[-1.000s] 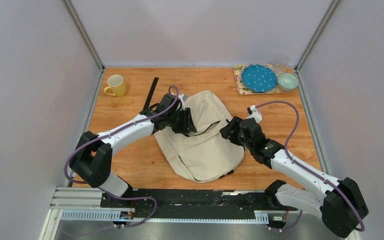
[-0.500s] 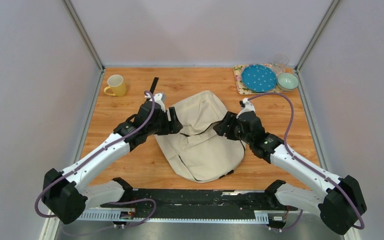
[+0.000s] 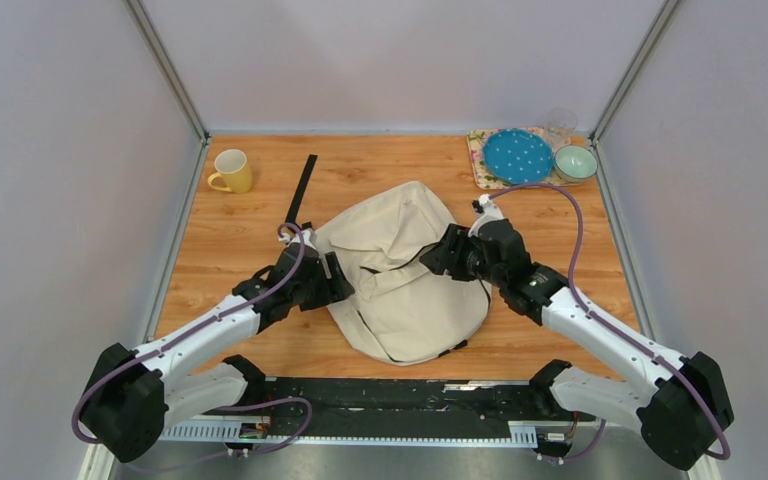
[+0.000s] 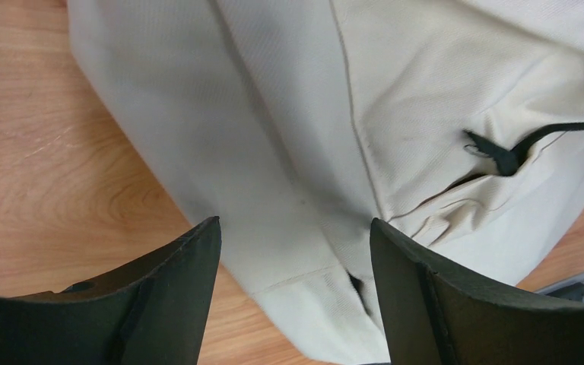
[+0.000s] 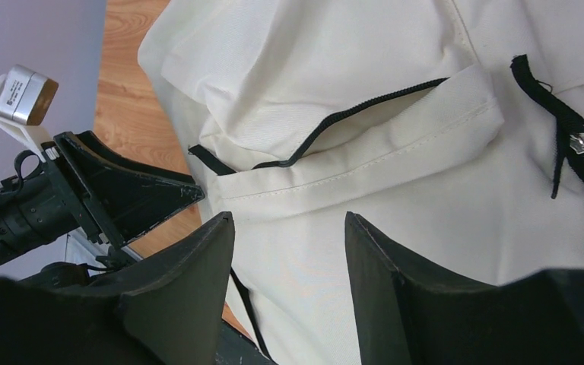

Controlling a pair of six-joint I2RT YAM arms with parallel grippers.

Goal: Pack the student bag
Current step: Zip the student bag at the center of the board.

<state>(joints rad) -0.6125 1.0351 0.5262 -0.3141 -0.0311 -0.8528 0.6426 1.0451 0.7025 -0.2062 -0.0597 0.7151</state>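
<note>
The student bag (image 3: 400, 270), a cream backpack with black zippers, lies flat in the middle of the wooden table. My left gripper (image 3: 335, 280) is open and empty at the bag's left edge; in the left wrist view its jaws (image 4: 295, 236) stand wide apart over the bag's side (image 4: 289, 114). My right gripper (image 3: 438, 256) is open and empty over the bag's right side. In the right wrist view its jaws (image 5: 289, 228) hover above the cream fabric, below the flap pocket zipper (image 5: 350, 122), with a black zipper pull (image 5: 570, 137) to the right.
A yellow mug (image 3: 231, 170) stands at the back left. A black strap-like strip (image 3: 301, 188) lies on the table behind the left gripper. A patterned tray (image 3: 480, 160) at the back right holds a blue plate (image 3: 517, 156), a green bowl (image 3: 575, 162) and a glass (image 3: 560, 124).
My left arm has pulled back off the bag's top, toward the near left, and now sits at its left edge. My right gripper has moved slightly left, farther onto the bag.
</note>
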